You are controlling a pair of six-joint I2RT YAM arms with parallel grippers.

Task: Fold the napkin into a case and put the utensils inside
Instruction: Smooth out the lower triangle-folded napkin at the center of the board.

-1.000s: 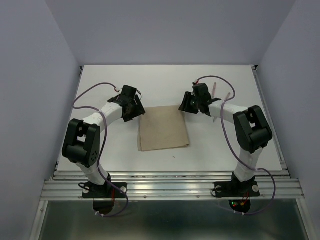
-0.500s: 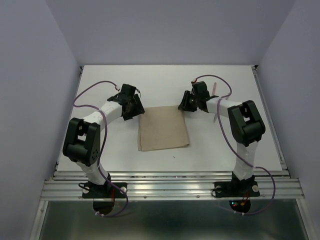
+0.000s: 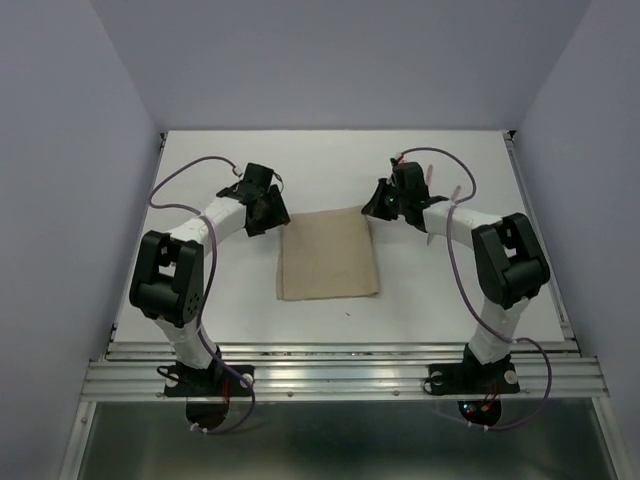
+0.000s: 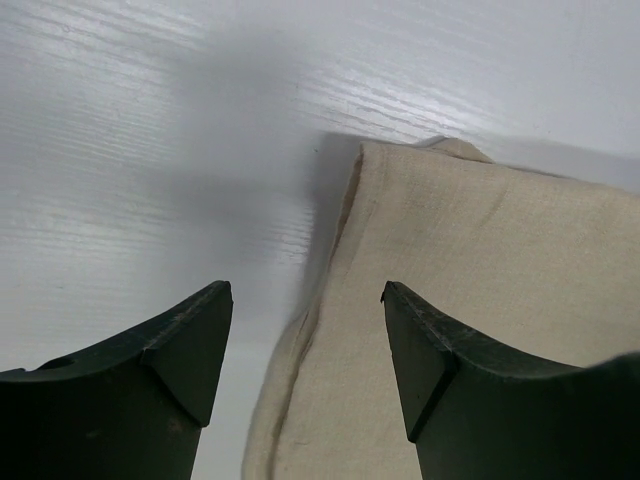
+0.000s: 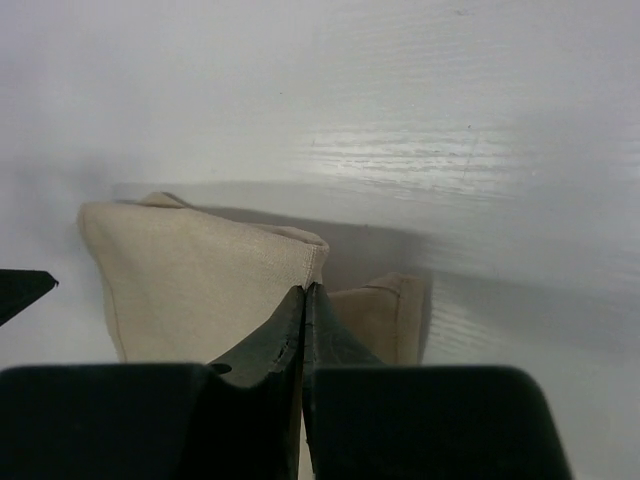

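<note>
The napkin (image 3: 328, 255) lies folded and flat on the white table (image 3: 250, 310), in the middle between the two arms. The left gripper (image 3: 270, 215) is at its far left corner with the fingers (image 4: 170, 360) spread wide. The cloth edge sits in the gap between them, and I cannot tell if they touch it. The right gripper (image 3: 374, 207) is at the far right corner, its fingers (image 5: 270, 350) pressed together and pinching the corner of the top layer, a little raised over the layer below.
</note>
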